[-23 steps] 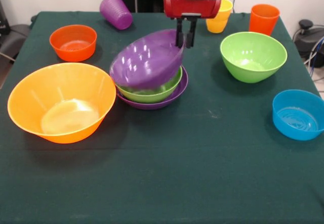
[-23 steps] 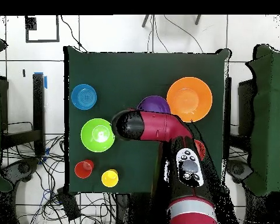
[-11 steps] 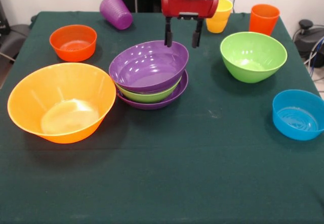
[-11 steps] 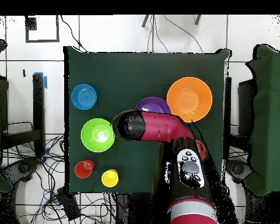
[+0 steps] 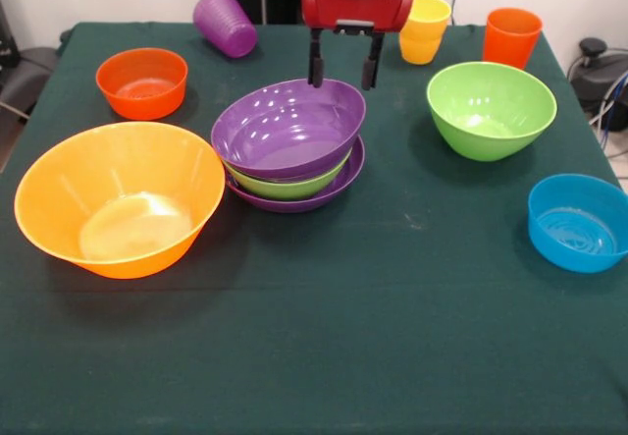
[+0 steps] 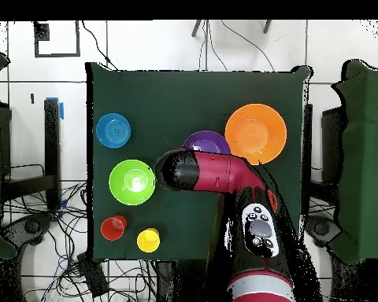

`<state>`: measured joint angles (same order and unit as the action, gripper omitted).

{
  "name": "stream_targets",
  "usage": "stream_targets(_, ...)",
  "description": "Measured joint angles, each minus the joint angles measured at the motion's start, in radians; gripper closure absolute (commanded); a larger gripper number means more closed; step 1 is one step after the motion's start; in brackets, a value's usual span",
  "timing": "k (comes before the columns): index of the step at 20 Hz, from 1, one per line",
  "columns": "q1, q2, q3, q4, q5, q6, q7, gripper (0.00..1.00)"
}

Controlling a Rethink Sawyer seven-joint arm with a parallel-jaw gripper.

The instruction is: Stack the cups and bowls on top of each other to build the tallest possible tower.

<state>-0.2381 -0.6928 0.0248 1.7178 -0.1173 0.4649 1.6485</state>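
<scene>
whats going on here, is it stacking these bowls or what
Yes. The gripper hangs open just above a purple bowl that sits on a green bowl inside another purple one, a three-bowl tower. The other bowls and the cups stand loose around the table; the purple cup lies on its side.

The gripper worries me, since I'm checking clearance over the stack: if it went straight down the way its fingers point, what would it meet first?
Probably the far rim of the top purple bowl. The open gripper hangs just above it, though depth is uncertain.
</scene>
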Motion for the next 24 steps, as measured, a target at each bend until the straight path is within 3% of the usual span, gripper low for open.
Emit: stream_targets(24, 0.007, -0.072, -0.001, 0.035, 0.000, 0.000, 0.000, 0.00)
